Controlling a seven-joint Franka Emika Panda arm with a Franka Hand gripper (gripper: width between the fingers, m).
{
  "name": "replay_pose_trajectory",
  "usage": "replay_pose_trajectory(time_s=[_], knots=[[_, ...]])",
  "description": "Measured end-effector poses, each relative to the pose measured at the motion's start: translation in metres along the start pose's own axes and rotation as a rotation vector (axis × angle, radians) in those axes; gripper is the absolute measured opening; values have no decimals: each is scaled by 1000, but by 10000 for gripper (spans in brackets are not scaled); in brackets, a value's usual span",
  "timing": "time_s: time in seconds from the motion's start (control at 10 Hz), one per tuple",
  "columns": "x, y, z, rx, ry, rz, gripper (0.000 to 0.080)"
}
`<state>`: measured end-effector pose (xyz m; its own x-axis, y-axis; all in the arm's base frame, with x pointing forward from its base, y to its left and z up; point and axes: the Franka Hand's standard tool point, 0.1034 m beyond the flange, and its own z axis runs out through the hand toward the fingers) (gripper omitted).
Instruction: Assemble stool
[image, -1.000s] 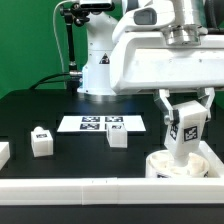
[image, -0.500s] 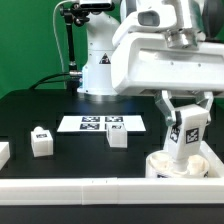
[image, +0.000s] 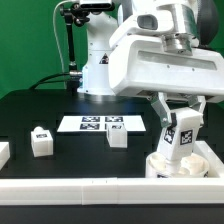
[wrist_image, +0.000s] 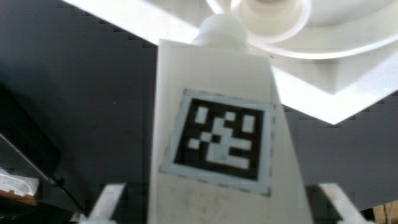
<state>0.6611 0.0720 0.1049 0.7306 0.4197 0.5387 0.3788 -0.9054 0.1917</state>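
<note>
The claw (image: 182, 118) is clamped on a leg (image: 181, 136), fingers (wrist_image: 111, 203) pressing its two sides. The leg's long axis is tilted, slanting down from the claw to the seat (image: 178, 167), which lies on the desk (image: 60, 105) at the exterior view's right, by the front rail (image: 90, 194). The leg's lower end meets the seat; how deep it sits I cannot tell. The coming move likely depends on getting that axis square to the seat. Compared with half a second ago, the wrist has turned and the leg's tag looks rotated, leaning slightly. A loose leg (image: 41, 141) stands well apart.
</note>
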Motion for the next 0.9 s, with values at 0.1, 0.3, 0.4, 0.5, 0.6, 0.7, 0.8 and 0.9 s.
replay_pose_trajectory(time_s=[0.1, 0.3, 0.4, 0.5, 0.6, 0.7, 0.8, 0.9], knots=[[0, 0, 0, 0, 0, 0, 328], [-5, -8, -1, 9, -7, -5, 328], [-7, -9, -1, 11, -10, -6, 328], [-7, -11, -1, 13, -11, -7, 328], [-8, -13, 1, 16, -14, -9, 328], [-8, -14, 1, 16, -14, -10, 328], [-7, -17, 1, 19, -13, -13, 328], [-6, -21, 1, 23, -13, -18, 328]])
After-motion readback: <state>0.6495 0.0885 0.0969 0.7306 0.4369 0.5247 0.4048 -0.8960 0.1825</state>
